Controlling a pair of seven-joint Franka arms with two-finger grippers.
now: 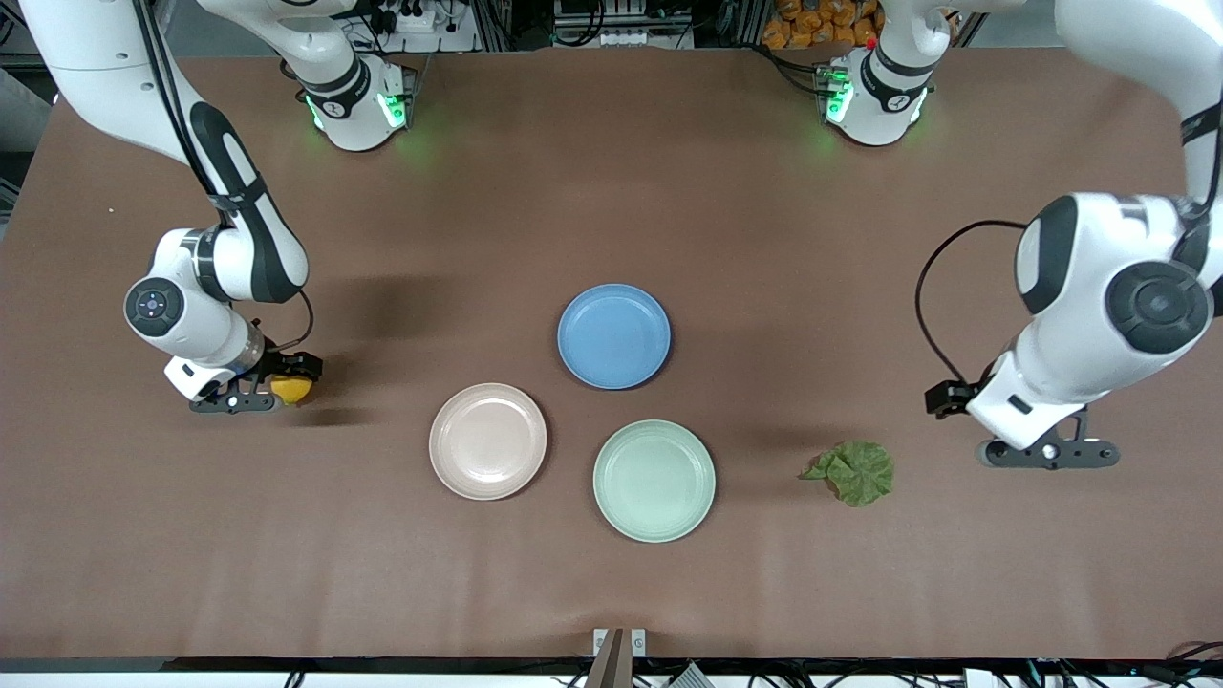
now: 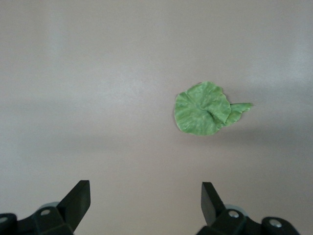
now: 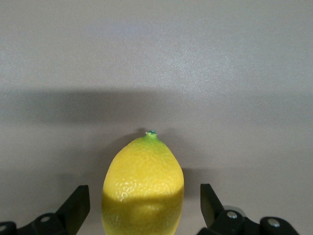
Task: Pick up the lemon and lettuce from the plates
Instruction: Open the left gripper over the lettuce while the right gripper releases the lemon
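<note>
The lemon (image 1: 292, 389) (image 3: 143, 183) lies on the table toward the right arm's end, off the plates. My right gripper (image 1: 279, 390) (image 3: 144, 196) is low around it, open, with a gap between the fruit and each finger. The lettuce (image 1: 853, 471) (image 2: 203, 108) lies flat on the table toward the left arm's end, beside the mint green plate (image 1: 654, 480). My left gripper (image 1: 1051, 453) (image 2: 145, 196) hangs open and empty above the table beside the lettuce. The beige-pink plate (image 1: 487, 440) and the mint one are both empty.
An empty blue plate (image 1: 613, 335) sits mid-table, farther from the front camera than the other two plates. The brown table (image 1: 611, 573) has open surface along its front edge.
</note>
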